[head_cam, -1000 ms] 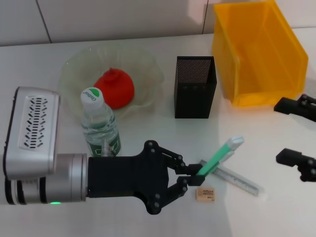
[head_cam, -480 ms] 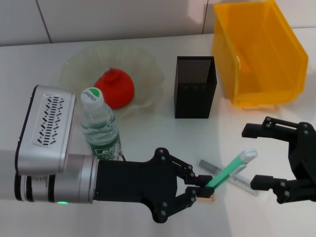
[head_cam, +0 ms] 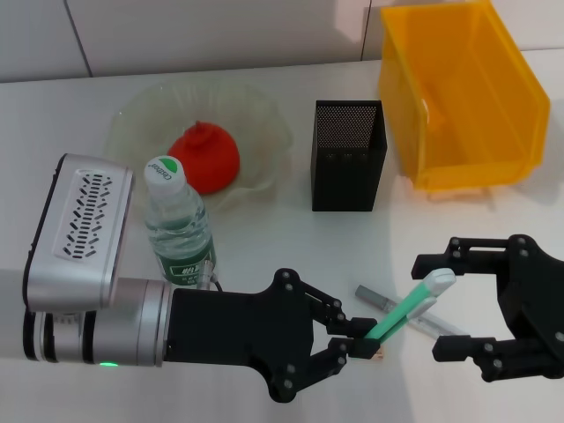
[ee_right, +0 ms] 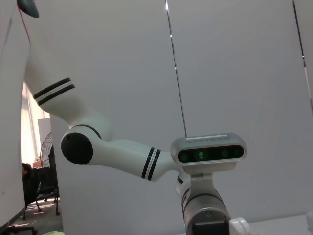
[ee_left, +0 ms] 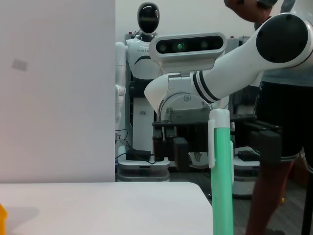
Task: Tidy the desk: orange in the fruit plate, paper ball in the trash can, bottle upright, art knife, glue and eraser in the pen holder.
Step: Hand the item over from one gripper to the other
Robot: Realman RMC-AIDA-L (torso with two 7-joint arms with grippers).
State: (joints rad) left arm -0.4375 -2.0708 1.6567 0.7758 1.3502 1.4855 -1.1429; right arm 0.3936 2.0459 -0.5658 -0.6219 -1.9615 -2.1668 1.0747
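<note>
Pen holder point(head_cam: 348, 155) as landmark. Left gripper point(head_cam: 363, 338), in front of the holder, is closed on the lower end of a green-and-white art knife point(head_cam: 407, 307), held tilted. Right gripper point(head_cam: 448, 307), in front and to the right, has its jaws spread wide on either side of the knife's upper end, not touching it. Beneath lies a clear glue stick point(head_cam: 414, 317); the eraser is almost wholly hidden by the left fingers. Left of the holder: fruit plate point(head_cam: 141, 115) containing the orange point(head_cam: 205, 157), and the upright bottle point(head_cam: 179, 225), whose cap logo reads Cestbon. Trash can point(head_cam: 463, 97) stands just to the right.
</note>
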